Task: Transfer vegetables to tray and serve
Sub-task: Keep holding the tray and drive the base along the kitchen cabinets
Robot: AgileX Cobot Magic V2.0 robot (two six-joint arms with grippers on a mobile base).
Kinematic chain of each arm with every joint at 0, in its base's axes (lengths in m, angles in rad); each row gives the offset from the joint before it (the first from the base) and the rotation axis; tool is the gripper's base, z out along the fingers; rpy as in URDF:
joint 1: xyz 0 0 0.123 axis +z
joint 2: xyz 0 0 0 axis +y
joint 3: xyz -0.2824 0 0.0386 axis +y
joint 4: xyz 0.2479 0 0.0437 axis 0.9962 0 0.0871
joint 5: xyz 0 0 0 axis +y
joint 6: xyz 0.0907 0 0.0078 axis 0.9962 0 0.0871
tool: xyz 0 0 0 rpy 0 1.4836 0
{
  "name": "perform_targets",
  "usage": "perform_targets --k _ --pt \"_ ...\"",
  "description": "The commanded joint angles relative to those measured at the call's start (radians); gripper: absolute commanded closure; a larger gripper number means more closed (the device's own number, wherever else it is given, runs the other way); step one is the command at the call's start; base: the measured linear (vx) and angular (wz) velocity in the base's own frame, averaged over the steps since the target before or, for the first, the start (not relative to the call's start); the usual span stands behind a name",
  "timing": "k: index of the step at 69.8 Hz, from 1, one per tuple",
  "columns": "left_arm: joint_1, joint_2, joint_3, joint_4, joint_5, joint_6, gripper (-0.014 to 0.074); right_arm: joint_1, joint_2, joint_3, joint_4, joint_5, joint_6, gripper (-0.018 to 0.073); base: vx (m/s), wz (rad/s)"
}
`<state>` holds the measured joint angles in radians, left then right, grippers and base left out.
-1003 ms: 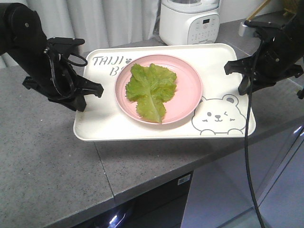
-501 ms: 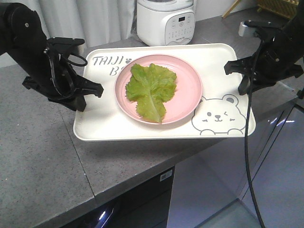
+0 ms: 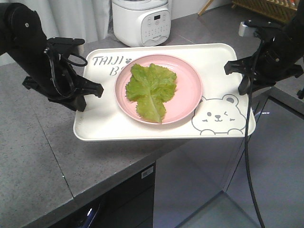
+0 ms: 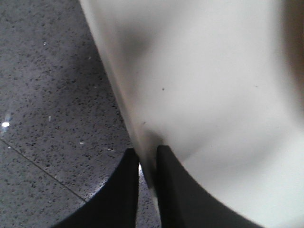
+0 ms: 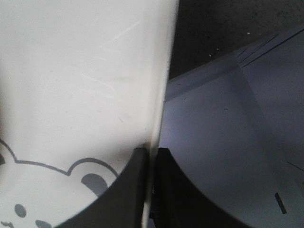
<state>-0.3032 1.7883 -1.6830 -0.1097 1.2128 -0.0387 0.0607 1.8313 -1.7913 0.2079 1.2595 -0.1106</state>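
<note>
Cream tray between grippers (lettuce aboard)

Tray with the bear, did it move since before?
Yes. Against the white cooker, the tray has shifted to the picture's right, further out past the counter edge.

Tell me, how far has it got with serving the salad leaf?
Done: the crinkled green lettuce leaf lies on the round pink plate, which sits on the cream rectangular bear-print tray. In hand: the left jaws and right jaws are shut on opposite tray rims, and the tray partly overhangs the grey speckled counter. Left: carrying it off and setting it down to serve.
</note>
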Motion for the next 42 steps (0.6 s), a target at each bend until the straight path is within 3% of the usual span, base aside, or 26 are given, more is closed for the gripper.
perform_targets --k 1,42 --pt "-0.017 -0.059 -0.031 -0.072 -0.049 0.025 0.0602 0.007 -0.060 -0.028 0.067 0.023 -0.024 0.0569 -0.02 -0.19" --pt "-0.017 -0.059 -0.031 -0.072 -0.049 0.025 0.0602 0.007 -0.060 -0.028 0.067 0.023 -0.024 0.0569 -0.02 -0.19"
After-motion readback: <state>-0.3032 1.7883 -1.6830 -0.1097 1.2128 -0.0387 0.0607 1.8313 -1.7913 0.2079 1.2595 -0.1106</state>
